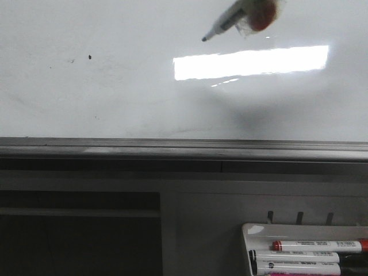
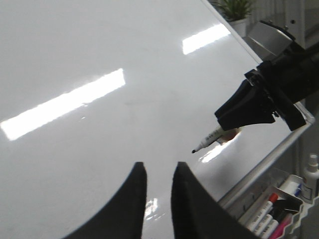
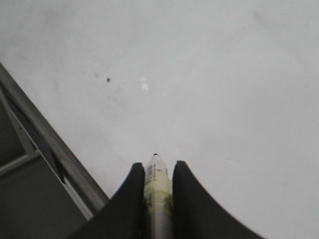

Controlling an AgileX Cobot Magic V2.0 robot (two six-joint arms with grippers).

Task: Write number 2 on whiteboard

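Note:
The whiteboard (image 1: 115, 98) fills the upper front view, glossy and white; no number 2 shows on it in any view. My right gripper (image 3: 157, 167) is shut on a white marker (image 3: 157, 175) with a black tip. In the front view the marker (image 1: 225, 22) slants down from the top edge, its tip pointing left over the board with its shadow lying apart from it. The left wrist view shows that marker (image 2: 209, 139) sticking out of the right gripper (image 2: 225, 124). My left gripper (image 2: 158, 167) hovers over the whiteboard (image 2: 99, 50), fingers slightly apart and holding nothing.
A grey metal rail (image 1: 172, 150) runs along the board's near edge. A white tray (image 1: 253, 236) with several markers sits below it at the right. Small dark specks (image 1: 90, 56) mark the board's left; a bright glare (image 1: 250, 62) lies mid-right. A small bottle (image 2: 310, 174) stands by the tray.

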